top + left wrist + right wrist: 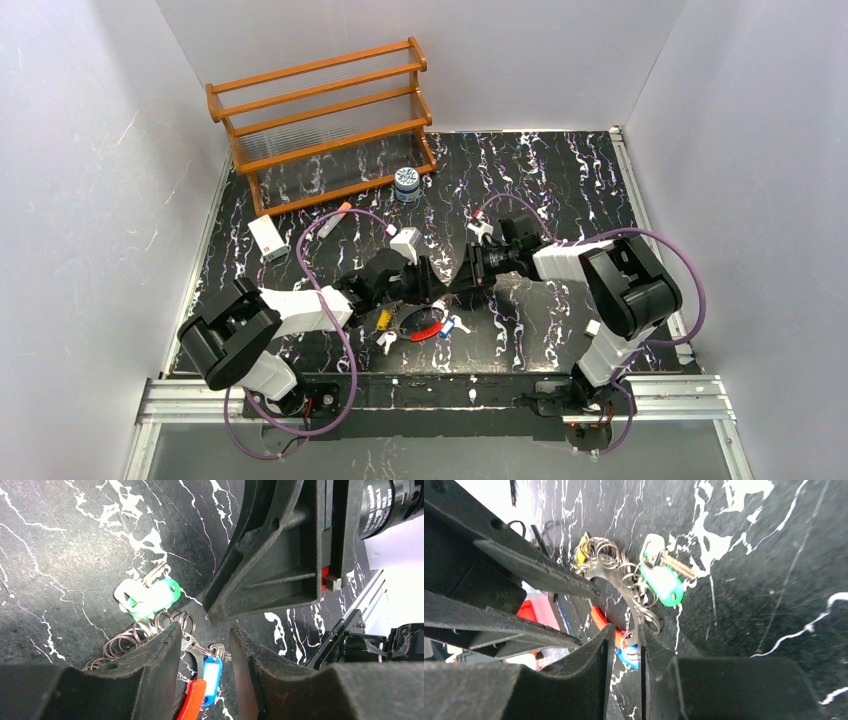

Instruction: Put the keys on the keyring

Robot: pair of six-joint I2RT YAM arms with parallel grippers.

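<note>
Left gripper point(204, 632): jaws apart, straddling red section of keyring point(191, 700) and blue key point(211, 677), nothing clamped. Right gripper point(626, 632): jaws at narrow slit over same red section; cannot tell if pinching. Keyring flat on table point(560, 180), centre-front, between both grippers. Green key point(152, 597) just beside it, touching small steel rings point(125, 642). Yellow key point(583, 547) at ring's left in top view.

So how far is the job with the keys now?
Done: unclear; the blue key and yellow key lie at the keyring, attachment not visible. In hand: left gripper and right gripper both meet at it. Left: the green key lies beside it.
</note>
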